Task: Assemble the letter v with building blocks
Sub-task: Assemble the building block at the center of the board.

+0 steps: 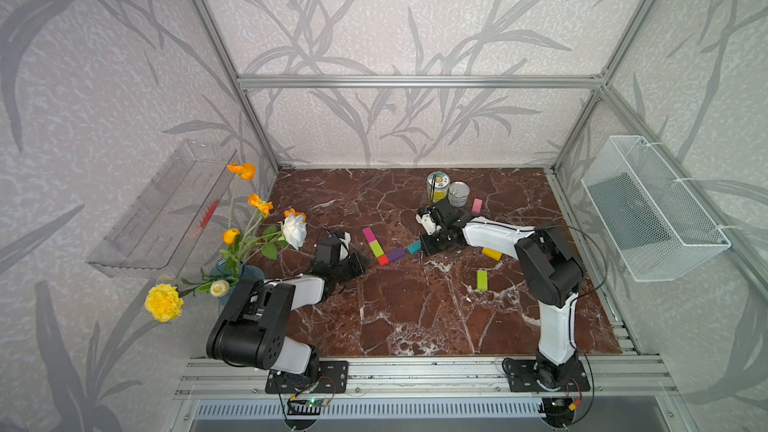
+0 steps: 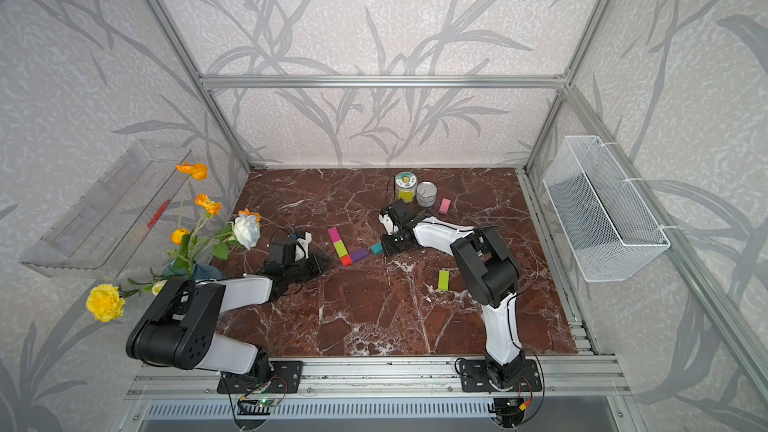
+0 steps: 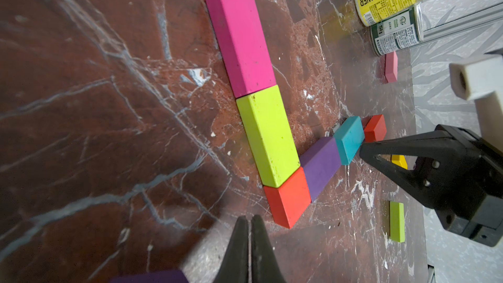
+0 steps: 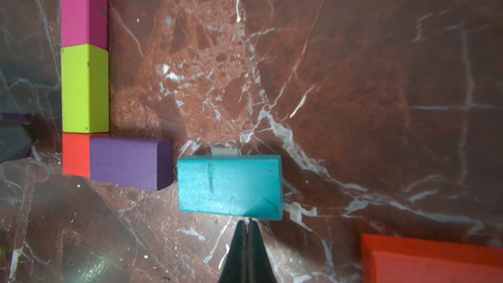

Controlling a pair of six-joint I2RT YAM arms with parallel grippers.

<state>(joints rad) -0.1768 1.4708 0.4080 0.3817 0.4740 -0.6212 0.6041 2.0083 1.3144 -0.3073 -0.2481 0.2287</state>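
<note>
The right claw (image 4: 248,224), pinched shut and empty, noses up to the teal block (image 4: 230,186) in the middle of the counter (image 1: 415,317). Its long axis continues the purple block (image 4: 128,161), with a slight gap between them. The left claw (image 3: 249,220), also shut and empty, sits by the red corner (image 3: 288,200).

Reddish marble tabletop (image 1: 415,317) is boxed in by leafy grey wallpaper (image 1: 415,14); mesh basket (image 1: 665,218) hung at 3 o'clock, flowers (image 1: 294,230) at 9.

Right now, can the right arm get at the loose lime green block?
Probably yes: the loose lime green block lies alone on the marble tabletop near the right arm, with nothing over it.
</note>
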